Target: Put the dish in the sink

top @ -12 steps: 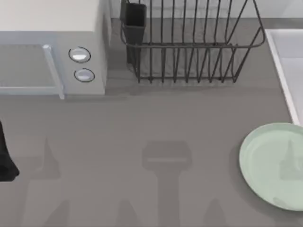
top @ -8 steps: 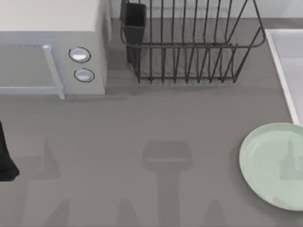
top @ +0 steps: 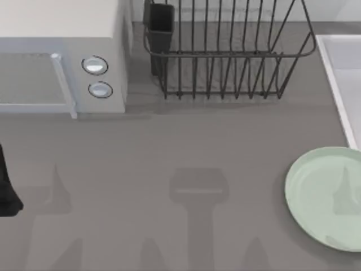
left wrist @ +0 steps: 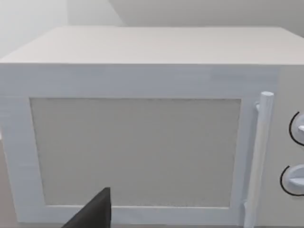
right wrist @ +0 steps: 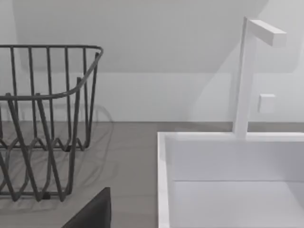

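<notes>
Table (top: pixel 169 147): one grey surface carries everything we count here.
Microwave (top: pixel 62 56): one, white, at the far left of the table; its door is closed, with one upright handle (left wrist: pixel 259 156) and two round knobs (top: pixel 95 65) stacked beside it. Our left wrist view faces this door straight on.
Dish rack (top: pixel 225 51): one, of dark wire, at the far side of the table between the microwave and the sink, with one dark cup-shaped holder (top: pixel 161 25) on its left end.
Sink (top: pixel 344 73): one pale basin at the table's far right, its raised rim running straight; our right wrist view shows its inner wall (right wrist: pixel 228 161) and one square white tap (right wrist: pixel 249 76) standing behind it.
Dish (top: pixel 324 195): one mint-green plate, lying flat on the table at the right edge, just in front of the sink's near corner and outside the basin.
Left arm (top: pixel 7 186): one dark piece of ours shows at the table's left edge, well apart from the dish.
Fingers: one dark tip shows low in each wrist view (left wrist: pixel 92 213) (right wrist: pixel 92 211); we cannot tell whether either pair is open or closed.
</notes>
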